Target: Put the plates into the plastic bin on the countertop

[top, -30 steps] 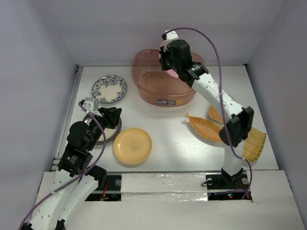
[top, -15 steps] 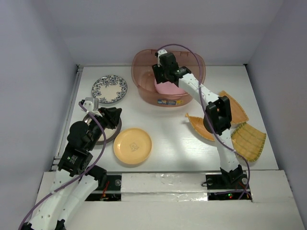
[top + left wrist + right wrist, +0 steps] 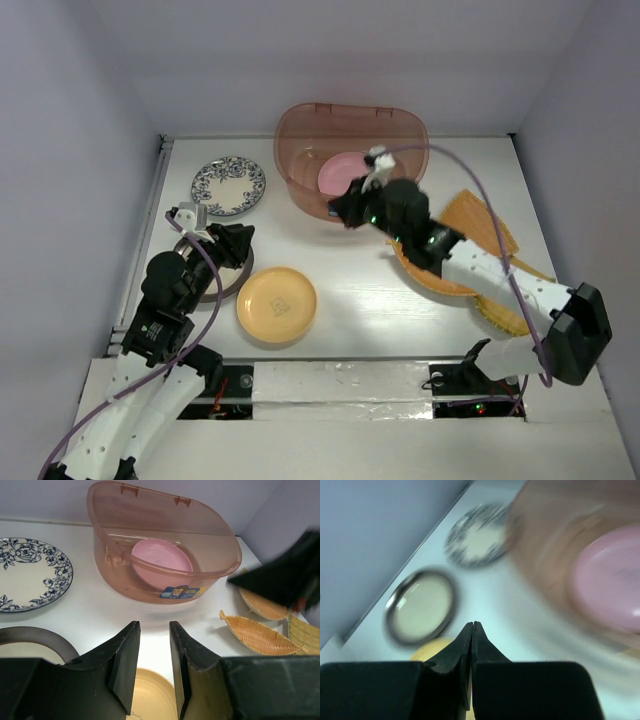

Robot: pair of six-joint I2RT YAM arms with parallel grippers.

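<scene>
The translucent pinkish plastic bin [image 3: 296, 150] stands at the back of the white countertop [image 3: 350, 300], with the round pink plate [image 3: 338, 176] lying inside it. My right gripper [image 3: 346, 212] is shut and empty, just in front of the bin's front wall. My left gripper [image 3: 240, 240] is open and empty, above the metallic-rimmed cream plate [image 3: 222, 283]. The yellow plate [image 3: 277, 305] lies near the front. The floral-rimmed white plate [image 3: 229, 185] lies at the back left. Orange-tan ribbed plates [image 3: 482, 222] lie at the right, partly under my right arm.
Pale walls close in the countertop at the back and both sides. In the left wrist view the bin [image 3: 110, 555] is straight ahead, a boat-shaped ribbed plate [image 3: 257, 636] lies to the right, and my right arm [image 3: 285, 582] shows as a dark blur.
My right gripper has pulled back out of the bin toward the front, leaving the pink plate lying inside. The left arm has not moved.
</scene>
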